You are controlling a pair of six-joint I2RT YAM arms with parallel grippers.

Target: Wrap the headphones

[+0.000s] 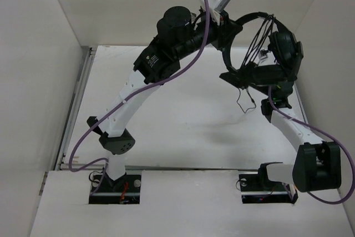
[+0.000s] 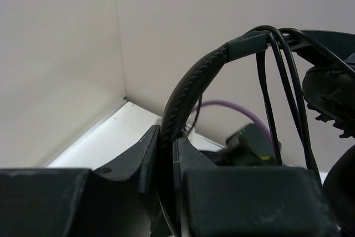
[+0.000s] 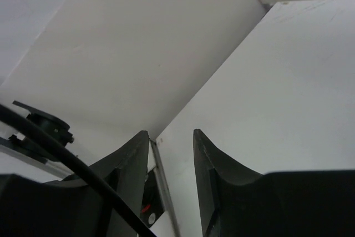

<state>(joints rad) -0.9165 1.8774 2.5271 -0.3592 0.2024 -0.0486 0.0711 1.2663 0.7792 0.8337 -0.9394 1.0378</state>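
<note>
The headphones (image 1: 256,16) hang high over the back right of the table. My left gripper (image 1: 224,33) is shut on their padded headband (image 2: 188,87), which runs up out of the jaws (image 2: 166,137). Several strands of the thin black cord (image 2: 266,92) lie looped over the band, and a loose end (image 1: 244,101) dangles below. An ear cup (image 2: 331,90) shows at the right edge. My right gripper (image 1: 228,76) sits just under the headphones, pointing left. It stands open (image 3: 171,134) with nothing between its fingers. One strand of cord (image 3: 55,151) crosses in front of its left finger.
White walls close in the table (image 1: 183,120) on the left, back and right. A metal rail (image 1: 77,104) runs along the table's left edge. Purple arm cables (image 1: 166,79) loop beside both arms.
</note>
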